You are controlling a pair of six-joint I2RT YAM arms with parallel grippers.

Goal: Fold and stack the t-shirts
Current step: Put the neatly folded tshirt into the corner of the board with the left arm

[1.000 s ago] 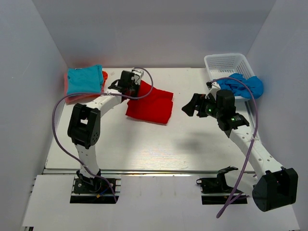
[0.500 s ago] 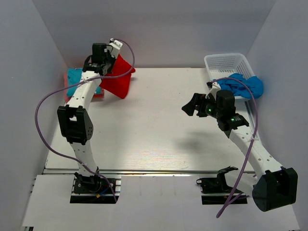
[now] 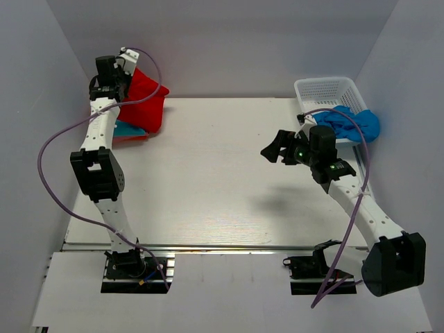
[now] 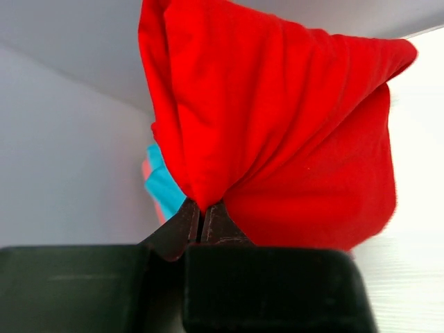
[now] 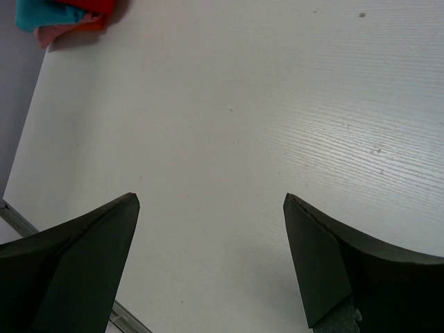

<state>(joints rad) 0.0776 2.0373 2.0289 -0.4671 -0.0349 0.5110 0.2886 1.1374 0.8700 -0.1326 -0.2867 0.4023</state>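
Red t-shirt (image 4: pixel 277 125) is up in the air, pinched by a folded edge in my left gripper (image 4: pixel 203 220), with the jaws squeezed tight on the cloth. It hangs in a bunchy wedge over the far left corner of the table (image 3: pixel 222 187), and most of it droops down and off to the right of my fingers, not straight below. The turquoise shirt (image 3: pixel 129 129) lies on the orange-pink shirt (image 3: pixel 135 137) right underneath, just a sliver of each peeking out past the red hem. Can't tell if the hem touches them. I reckon the drop has to go straight down with the long side lined up to that pile, and the wall (image 3: pixel 41 104) just beside my wrist leaves little room to swing. My right gripper (image 3: pixel 274 149) hangs wide open and empty over mid-table, well apart, so this one's on the left arm. The basket (image 3: pixel 326 89) and blue cloth (image 3: pixel 354 123) sit far right, not in the way.
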